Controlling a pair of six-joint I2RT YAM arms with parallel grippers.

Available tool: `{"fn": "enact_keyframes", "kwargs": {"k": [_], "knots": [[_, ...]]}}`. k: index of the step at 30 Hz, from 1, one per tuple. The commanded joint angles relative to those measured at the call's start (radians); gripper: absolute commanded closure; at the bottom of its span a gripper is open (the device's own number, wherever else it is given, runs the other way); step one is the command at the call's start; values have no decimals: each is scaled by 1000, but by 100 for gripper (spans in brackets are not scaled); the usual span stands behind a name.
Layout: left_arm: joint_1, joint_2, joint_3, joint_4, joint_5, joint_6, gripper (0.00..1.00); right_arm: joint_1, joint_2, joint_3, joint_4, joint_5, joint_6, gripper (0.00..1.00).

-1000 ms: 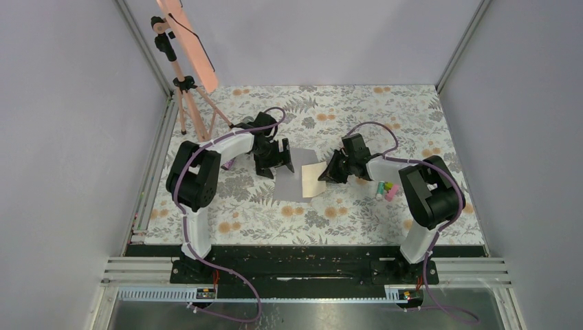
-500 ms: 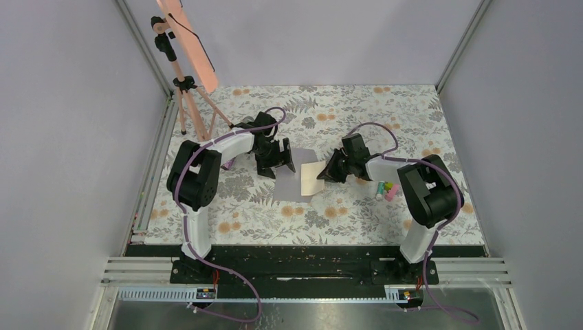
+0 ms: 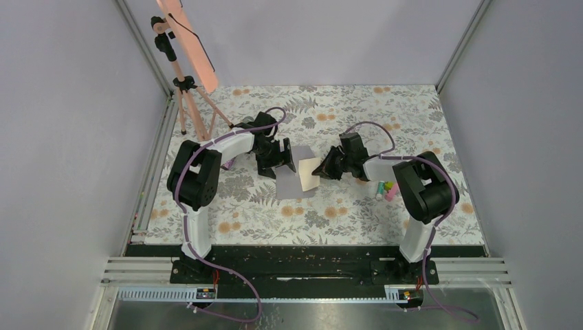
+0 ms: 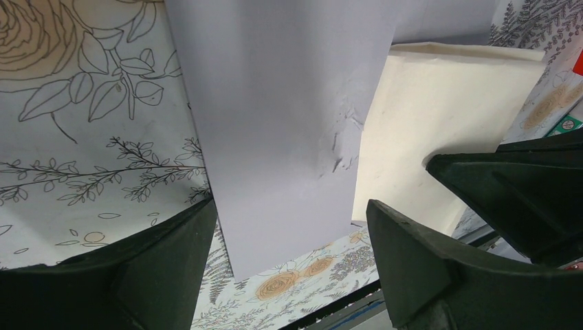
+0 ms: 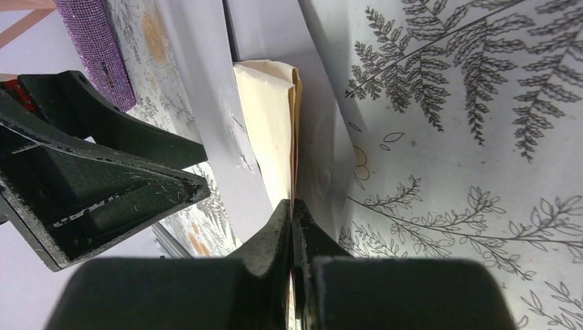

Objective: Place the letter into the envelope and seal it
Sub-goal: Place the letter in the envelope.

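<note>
The grey-lilac envelope (image 3: 292,180) lies flat on the floral table (image 3: 344,206). In the left wrist view the envelope (image 4: 275,117) fills the middle, with the cream letter (image 4: 433,117) along its right edge. My left gripper (image 3: 279,163) hovers open over the envelope's left part, its jaws (image 4: 292,240) wide and holding nothing. My right gripper (image 3: 320,169) is shut on the letter's right edge. In the right wrist view the right gripper (image 5: 292,206) pinches the letter (image 5: 268,124), which bows between grey envelope (image 5: 199,103) sheets. Whether its far edge is inside, I cannot tell.
A tripod (image 3: 184,96) with a peach panel stands at the back left. Small pink and green objects (image 3: 387,189) lie by the right arm. A purple glittery strip (image 5: 96,55) lies to the left of the left gripper. Grey walls enclose the table.
My right gripper has moved left with the letter, carrying it further over the envelope. The left gripper has stayed open in the same place.
</note>
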Motion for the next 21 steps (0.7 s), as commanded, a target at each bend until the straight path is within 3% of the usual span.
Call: {"fn": "enact_keyframes", "kwargs": {"k": [1, 21], "knots": [[-2, 57, 0, 28, 0, 10, 18, 16, 22, 16, 53, -58, 14, 100], [-40, 73, 12, 84, 114, -63, 18, 77, 101, 92, 41, -63, 37, 100]]}}
